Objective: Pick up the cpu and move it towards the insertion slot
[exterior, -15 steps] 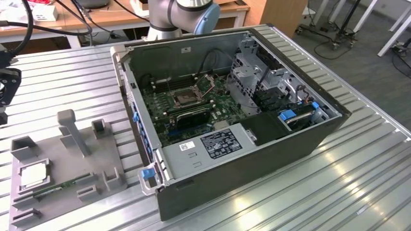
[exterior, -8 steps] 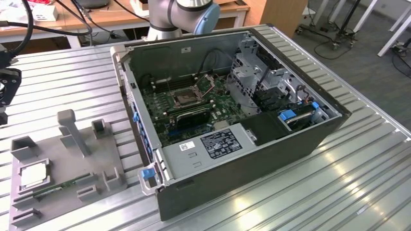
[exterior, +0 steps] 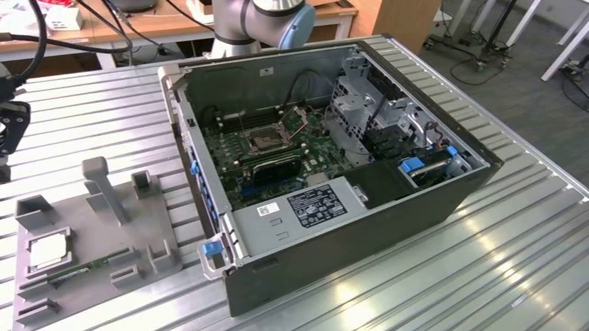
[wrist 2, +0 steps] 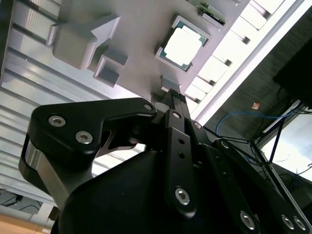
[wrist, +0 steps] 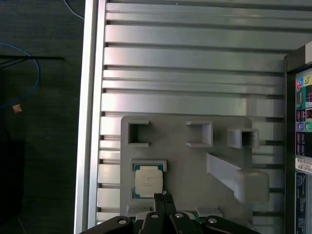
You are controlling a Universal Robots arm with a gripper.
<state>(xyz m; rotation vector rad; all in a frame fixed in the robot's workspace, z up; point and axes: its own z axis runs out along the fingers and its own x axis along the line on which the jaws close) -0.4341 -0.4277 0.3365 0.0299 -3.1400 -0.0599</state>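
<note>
The cpu (exterior: pixel 46 249) is a small flat square chip with a silvery top. It lies in a recess of a grey fixture plate (exterior: pixel 96 231) at the exterior view's left. It also shows in both wrist views: cpu (wrist: pixel 148 179), cpu (wrist 2: pixel 183 46). My gripper (wrist: pixel 163 198) hovers above the plate close to the cpu's edge, fingers together with nothing between them; in the exterior view the gripper (exterior: pixel 10 134) is at the left border. The insertion slot (exterior: pixel 267 140), a silver-framed square socket, sits on the green board inside the open computer case (exterior: pixel 387 227).
A thin green memory stick (exterior: pixel 85 267) lies on the same plate beside the cpu. Grey upright posts (exterior: pixel 103 186) rise from the plate. Everything rests on a ribbed metal table (exterior: pixel 515 276). The case walls stand between the plate and the socket.
</note>
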